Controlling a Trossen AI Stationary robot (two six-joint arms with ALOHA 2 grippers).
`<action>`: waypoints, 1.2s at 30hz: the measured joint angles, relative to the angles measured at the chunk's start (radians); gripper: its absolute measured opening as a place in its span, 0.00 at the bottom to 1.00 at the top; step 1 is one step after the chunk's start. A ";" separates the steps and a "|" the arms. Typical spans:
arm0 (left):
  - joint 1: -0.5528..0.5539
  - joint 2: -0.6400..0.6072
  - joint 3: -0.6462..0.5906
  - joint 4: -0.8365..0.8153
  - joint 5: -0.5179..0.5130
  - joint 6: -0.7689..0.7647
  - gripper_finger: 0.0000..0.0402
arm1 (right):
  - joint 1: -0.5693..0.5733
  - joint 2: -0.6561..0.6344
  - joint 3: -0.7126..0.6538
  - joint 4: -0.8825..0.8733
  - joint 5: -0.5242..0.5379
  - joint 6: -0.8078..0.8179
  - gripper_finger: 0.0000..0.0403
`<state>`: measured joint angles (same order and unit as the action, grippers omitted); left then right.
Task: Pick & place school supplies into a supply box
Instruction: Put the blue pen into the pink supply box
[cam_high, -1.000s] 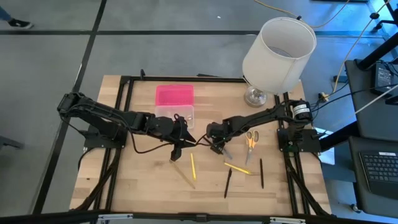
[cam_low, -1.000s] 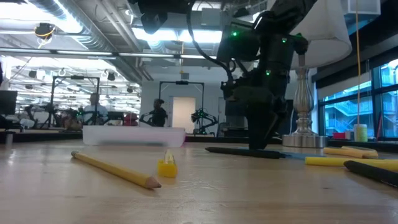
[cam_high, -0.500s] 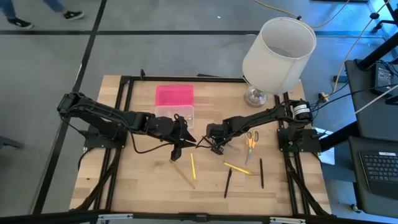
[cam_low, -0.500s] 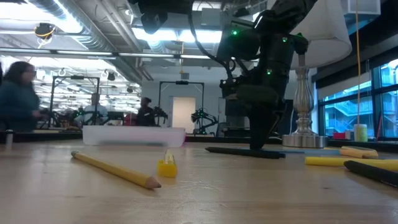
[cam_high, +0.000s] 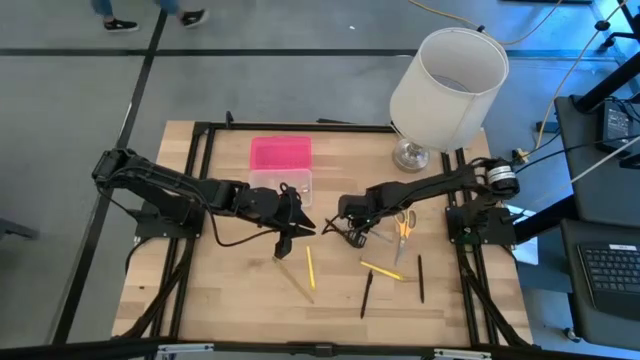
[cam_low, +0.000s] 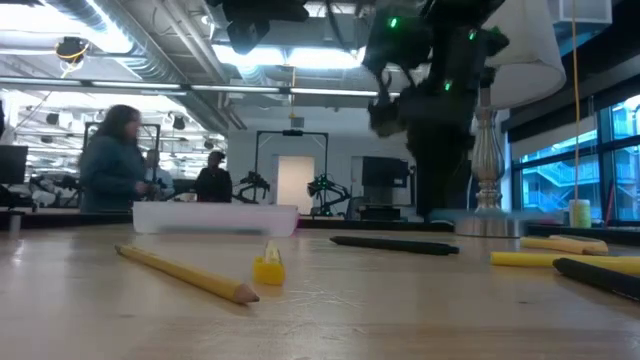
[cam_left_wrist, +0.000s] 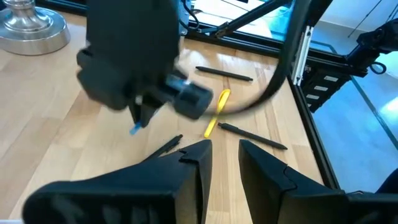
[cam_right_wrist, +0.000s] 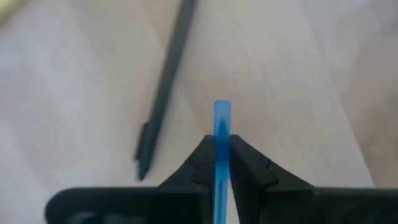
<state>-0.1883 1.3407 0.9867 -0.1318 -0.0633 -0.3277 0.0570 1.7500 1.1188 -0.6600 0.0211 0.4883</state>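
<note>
Two tools meet at mid-table. The right tool (cam_right_wrist: 219, 163) pinches a blue pen (cam_right_wrist: 221, 127) level, ready to carry to the supply box (cam_high: 281, 180) at its ten o'clock. The left tool (cam_left_wrist: 221, 163) waits slightly parted, empty, just beside.

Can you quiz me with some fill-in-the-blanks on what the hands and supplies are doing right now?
1. The right hand is shut on a thin ____ pen.
2. The supply box has a ____ lid.
3. The scissors have ____ handles.
4. The white lampshade stands at the table's far ____ corner.

Missing words: blue; pink; yellow; right
</note>
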 joint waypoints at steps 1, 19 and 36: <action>0.000 0.000 0.000 0.000 0.001 -0.003 0.18 | 0.000 -0.021 0.001 -0.006 -0.002 0.002 0.09; 0.000 0.000 0.000 0.281 -0.150 -0.114 0.18 | 0.030 -0.584 0.003 0.407 0.032 -0.060 0.09; 0.000 0.000 0.000 0.583 -0.024 -0.096 0.18 | 0.140 -0.510 0.004 0.963 0.005 -0.161 0.10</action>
<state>-0.1881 1.3407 0.9863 0.4511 -0.0875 -0.4236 0.1972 1.2396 1.1233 0.3030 0.0257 0.3271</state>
